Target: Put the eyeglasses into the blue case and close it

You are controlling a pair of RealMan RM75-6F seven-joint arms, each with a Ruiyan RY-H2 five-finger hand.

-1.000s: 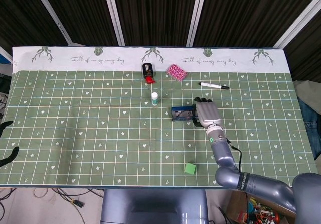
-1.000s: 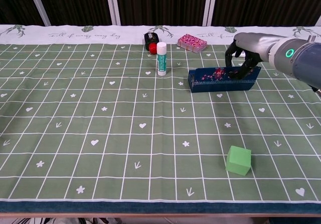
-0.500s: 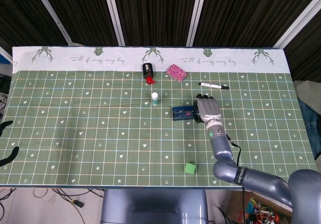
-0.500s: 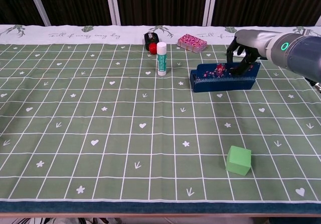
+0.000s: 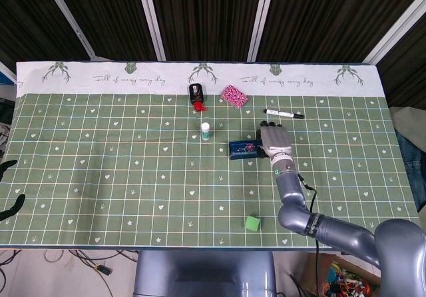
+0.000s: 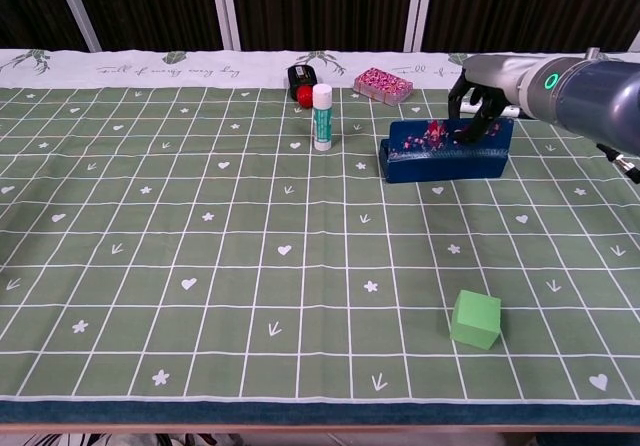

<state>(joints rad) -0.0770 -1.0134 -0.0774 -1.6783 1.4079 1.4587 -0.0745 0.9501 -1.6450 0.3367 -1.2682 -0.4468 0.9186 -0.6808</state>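
Note:
The blue case [image 6: 445, 156] lies right of the table's middle and is seen in the head view as the blue case [image 5: 242, 150]. It stands open and tipped up, its long front wall facing me. The pinkish-red marks are a flower print on it. My right hand [image 6: 480, 101] curls its fingers over the case's right end and far edge; the head view shows the right hand [image 5: 275, 140] just right of the case. My left hand [image 5: 8, 189] shows only as dark fingertips, spread apart, at the left edge, holding nothing.
A white glue stick [image 6: 322, 117] stands left of the case. Behind it lie a black and red object [image 6: 300, 80] and a pink block [image 6: 383, 84]. A black marker [image 5: 283, 114] lies beyond the right hand. A green cube [image 6: 476, 319] sits near the front edge.
The right hand has drawn back toward the far side and lifted the case's far edge, so the case stands taller and more upright than a second ago. The left hand has not moved.

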